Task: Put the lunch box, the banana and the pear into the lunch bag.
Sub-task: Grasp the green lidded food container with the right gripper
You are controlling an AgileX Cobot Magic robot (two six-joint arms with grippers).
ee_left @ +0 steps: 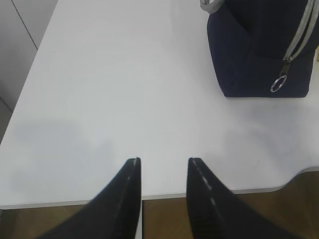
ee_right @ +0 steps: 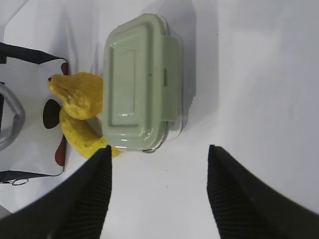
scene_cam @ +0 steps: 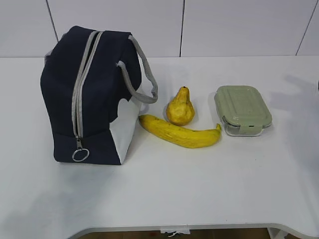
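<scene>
We see the lunch bag (scene_cam: 94, 94) standing on the left of the white table (scene_cam: 199, 189), its grey zipper (scene_cam: 81, 89) closed down to the ring pull (scene_cam: 80, 154) at the near bottom edge, grey handles (scene_cam: 144, 74) looping off to the right. Just right of the bag lies the banana (scene_cam: 179, 132), and the pear (scene_cam: 180, 107) stands just behind it, touching or nearly so. Farther right the lunch box (scene_cam: 242, 109) sits flat with its sage-green lid clipped on; the banana's tip reaches close to its near left corner.

We find no readable brand or writing on any of these; the bag's white side panel carries dark and reddish patches in the right wrist view, perhaps a print, too cropped to tell.

The left gripper (ee_left: 163, 164) hangs over bare table near the front edge, fingers spread and holding nothing. The right gripper (ee_right: 159, 154) hovers off to the right of the lunch box, fingers wide apart, also holding nothing.
</scene>
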